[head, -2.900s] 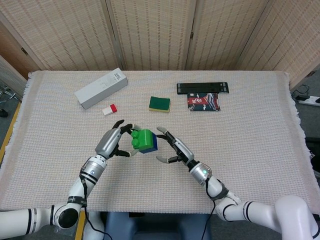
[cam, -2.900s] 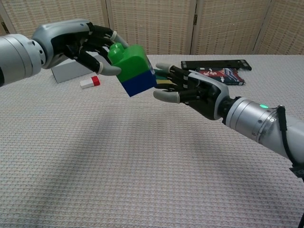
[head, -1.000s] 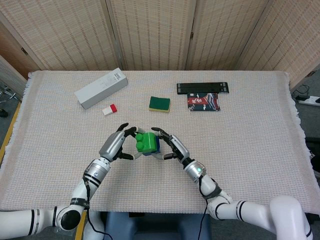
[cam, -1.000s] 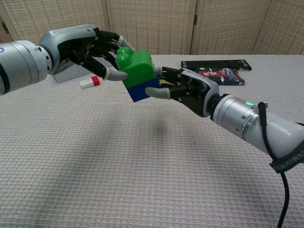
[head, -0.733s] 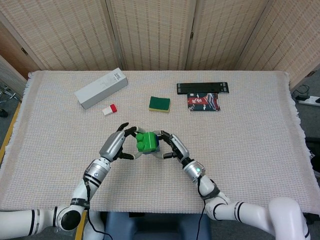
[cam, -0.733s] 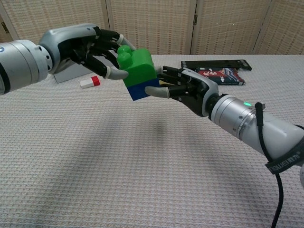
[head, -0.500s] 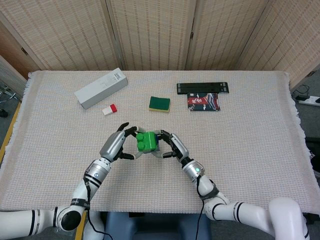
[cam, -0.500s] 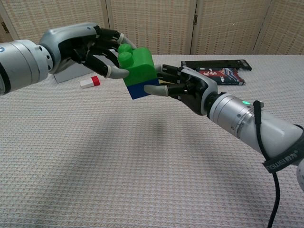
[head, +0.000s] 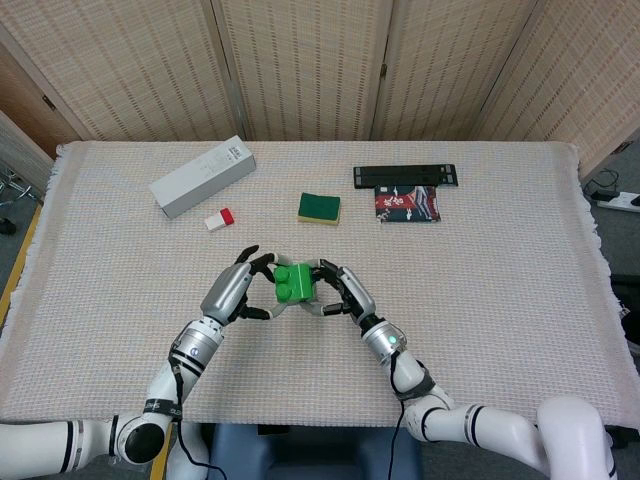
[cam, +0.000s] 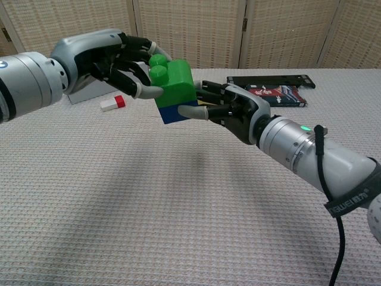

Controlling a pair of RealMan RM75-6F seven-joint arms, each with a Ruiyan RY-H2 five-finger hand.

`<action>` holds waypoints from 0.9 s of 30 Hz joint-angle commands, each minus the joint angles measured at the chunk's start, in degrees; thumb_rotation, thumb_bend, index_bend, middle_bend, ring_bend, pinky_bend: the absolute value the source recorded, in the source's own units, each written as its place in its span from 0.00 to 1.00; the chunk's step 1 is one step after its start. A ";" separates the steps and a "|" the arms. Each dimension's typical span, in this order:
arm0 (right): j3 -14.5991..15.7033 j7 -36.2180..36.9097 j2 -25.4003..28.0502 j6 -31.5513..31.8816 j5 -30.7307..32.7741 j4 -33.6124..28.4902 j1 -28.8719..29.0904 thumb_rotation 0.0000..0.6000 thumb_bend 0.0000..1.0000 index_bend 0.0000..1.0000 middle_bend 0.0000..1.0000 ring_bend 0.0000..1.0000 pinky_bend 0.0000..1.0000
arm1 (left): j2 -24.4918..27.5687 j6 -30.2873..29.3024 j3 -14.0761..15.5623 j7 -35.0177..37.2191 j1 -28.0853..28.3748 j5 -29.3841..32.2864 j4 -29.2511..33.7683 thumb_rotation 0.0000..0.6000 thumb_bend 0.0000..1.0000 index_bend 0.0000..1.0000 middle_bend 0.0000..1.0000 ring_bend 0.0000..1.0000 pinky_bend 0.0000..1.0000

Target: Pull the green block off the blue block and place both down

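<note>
- Woven screens stand behind a table (head: 500, 330) spread with a pale knitted cloth; both arms reach in from its near edge.
- Since the earlier pictures the right hand (cam: 235, 113) has come in from an open wait just beside the blocks; its fingers now close on the blue block (cam: 178, 111), touching its right face.
- Left hand (cam: 113, 59) holds as before: fingers curled round the green block (cam: 172, 80) from the left, thumb against its side.
- Both blocks are still joined, green on top of blue, held in the air above the near middle of the table, well clear of the cloth.
- That suggests the two-handed hold is now set and the pull apart is the step in hand; neither block is down yet.
- Counted: one green block, one blue block, two hands.
- Toward the far edge: one long white box (head: 202, 176) at the left; one small red and white piece (head: 219, 218) just beside it; one green sponge (head: 319, 208) near the middle; one black bar (head: 405, 176) with one printed packet (head: 407, 205) just in front of it.
</note>
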State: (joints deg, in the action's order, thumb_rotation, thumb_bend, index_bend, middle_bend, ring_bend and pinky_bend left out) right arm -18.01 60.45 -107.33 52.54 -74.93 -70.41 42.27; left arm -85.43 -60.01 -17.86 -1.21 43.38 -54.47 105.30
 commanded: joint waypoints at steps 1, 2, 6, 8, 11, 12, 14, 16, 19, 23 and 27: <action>0.05 -0.99 -0.19 0.53 -0.08 0.25 -0.31 1.00 0.32 0.87 0.35 0.39 0.19 | -0.37 -0.47 -0.23 0.20 -0.10 -0.11 -0.14 1.00 0.46 0.67 0.82 0.46 0.04; 0.14 -1.54 -0.26 0.74 -0.18 0.41 -0.38 1.00 0.32 0.87 0.35 0.39 0.19 | -0.51 -0.63 -0.33 0.33 -0.13 -0.20 -0.16 1.00 0.46 0.68 0.82 0.47 0.05; 0.45 -4.15 -0.69 1.61 -0.26 0.78 -0.74 1.00 0.32 0.87 0.35 0.39 0.19 | -0.77 -1.29 -0.75 0.78 -0.36 -0.56 -0.12 1.00 0.46 0.70 0.84 0.50 0.08; 0.68 -5.58 -0.97 2.16 -0.39 0.89 -0.94 1.00 0.32 0.87 0.35 0.39 0.19 | -0.78 -1.60 -0.98 1.04 -0.50 -0.79 0.04 1.00 0.46 0.71 0.85 0.51 0.09; 0.52 -7.26 -1.27 2.53 -0.22 0.94 -1.00 1.00 0.32 0.87 0.35 0.39 0.19 | -0.44 -1.77 -1.43 1.67 -0.76 -0.90 0.61 1.00 0.46 0.71 0.85 0.51 0.10; 0.48 -7.54 -1.33 2.51 -0.08 0.85 -1.05 1.00 0.32 0.87 0.35 0.39 0.19 | -0.36 -1.84 -1.50 1.78 -0.83 -1.01 0.74 1.00 0.46 0.71 0.86 0.51 0.10; 0.44 -8.45 -1.46 2.45 0.10 0.83 -1.06 1.00 0.32 0.87 0.35 0.39 0.19 | -0.21 -1.89 -1.62 2.09 -0.96 -1.22 0.99 1.00 0.46 0.71 0.86 0.52 0.11; 0.28 -9.26 -1.59 2.42 0.28 0.90 -1.01 1.00 0.32 0.87 0.35 0.39 0.19 | 0.00 -1.87 -1.70 2.40 -1.10 -1.35 1.25 1.00 0.46 0.71 0.86 0.52 0.11; 0.39 -10.86 -1.74 2.73 0.51 1.34 -1.32 1.00 0.32 0.87 0.35 0.39 0.19 | 0.71 -2.02 -2.07 3.04 -1.47 -1.58 1.68 1.00 0.46 0.71 0.86 0.52 0.11; 0.97 -12.73 -1.59 4.02 -0.13 1.95 -2.04 1.00 0.32 0.87 0.35 0.39 0.19 | 1.79 -2.09 -2.48 3.81 -1.95 -1.80 1.77 1.00 0.46 0.71 0.86 0.52 0.11; 0.37 -14.57 -0.97 4.61 -0.09 1.93 -2.09 1.00 0.32 0.87 0.35 0.39 0.19 | 2.97 -1.83 -3.21 4.63 -2.17 -1.72 1.68 1.00 0.46 0.71 0.86 0.52 0.10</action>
State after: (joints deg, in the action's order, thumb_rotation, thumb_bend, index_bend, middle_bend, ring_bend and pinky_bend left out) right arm -17.35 47.16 -108.70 56.82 -75.02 -68.52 40.24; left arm -82.87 -61.97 -20.80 3.16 41.29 -56.22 107.00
